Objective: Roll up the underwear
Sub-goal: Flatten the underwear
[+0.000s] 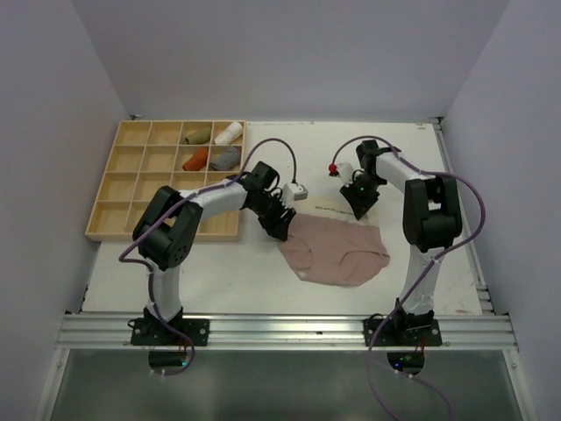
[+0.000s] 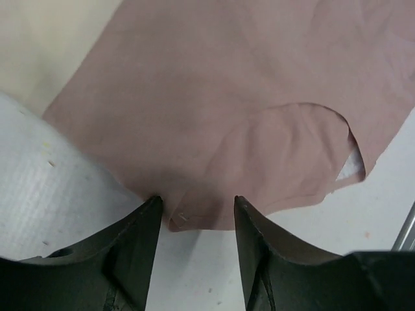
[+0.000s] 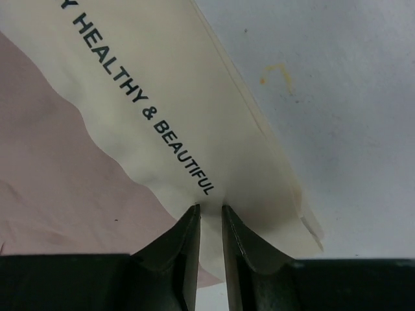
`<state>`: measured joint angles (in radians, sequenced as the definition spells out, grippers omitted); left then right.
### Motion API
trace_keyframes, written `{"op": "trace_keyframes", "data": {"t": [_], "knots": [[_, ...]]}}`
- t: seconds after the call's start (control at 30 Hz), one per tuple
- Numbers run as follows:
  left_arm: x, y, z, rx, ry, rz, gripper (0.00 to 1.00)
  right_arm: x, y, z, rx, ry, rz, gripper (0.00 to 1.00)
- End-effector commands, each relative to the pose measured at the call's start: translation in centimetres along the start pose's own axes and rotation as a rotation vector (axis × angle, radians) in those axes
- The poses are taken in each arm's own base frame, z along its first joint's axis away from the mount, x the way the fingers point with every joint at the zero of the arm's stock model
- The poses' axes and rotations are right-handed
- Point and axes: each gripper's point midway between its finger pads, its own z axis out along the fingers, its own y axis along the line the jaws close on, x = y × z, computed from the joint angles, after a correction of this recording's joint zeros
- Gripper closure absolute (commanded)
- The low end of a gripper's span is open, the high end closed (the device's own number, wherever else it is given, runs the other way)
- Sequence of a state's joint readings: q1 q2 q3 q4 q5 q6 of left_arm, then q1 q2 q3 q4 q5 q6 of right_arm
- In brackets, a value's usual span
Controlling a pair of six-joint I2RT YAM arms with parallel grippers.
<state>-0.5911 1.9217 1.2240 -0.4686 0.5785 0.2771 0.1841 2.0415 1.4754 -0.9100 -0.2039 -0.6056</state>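
Left gripper (image 2: 194, 212), jaws apart, frames flat pale-pink underwear's (image 2: 246, 110) corner.

A wooden tray (image 1: 103, 226) of square compartments sits at the far left of the white bench (image 1: 219, 281). Its top row holds an olive-green roll (image 1: 197, 134) with a white roll (image 1: 230, 132) in the next cell to the right. A grey roll (image 1: 225, 158) lies in the cell below the white one. A faint yellow mark (image 3: 275, 71) stains the bench.

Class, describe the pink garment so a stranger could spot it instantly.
Find the white table and the wooden tray on its left. Just right of the tray lies the pale pink underwear. Unlike the rolled cloths in the tray, it is spread flat.
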Motion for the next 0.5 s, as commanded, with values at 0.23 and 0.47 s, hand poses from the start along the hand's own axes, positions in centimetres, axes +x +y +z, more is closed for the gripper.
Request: {"op": "trace_keyframes", "data": {"t": [0.23, 0.47], "knots": [[-8.1, 11.6, 0.3, -0.292, -0.028, 0.044, 0.39, 6.8, 6.7, -2.4, -0.192, 0.059, 0.127, 0.81], [-13.5, 8.9, -6.5, -0.324, -0.245, 0.234, 0.22, 3.5, 7.6, -8.8, -0.206, -0.136, 0.172, 0.68]]}}
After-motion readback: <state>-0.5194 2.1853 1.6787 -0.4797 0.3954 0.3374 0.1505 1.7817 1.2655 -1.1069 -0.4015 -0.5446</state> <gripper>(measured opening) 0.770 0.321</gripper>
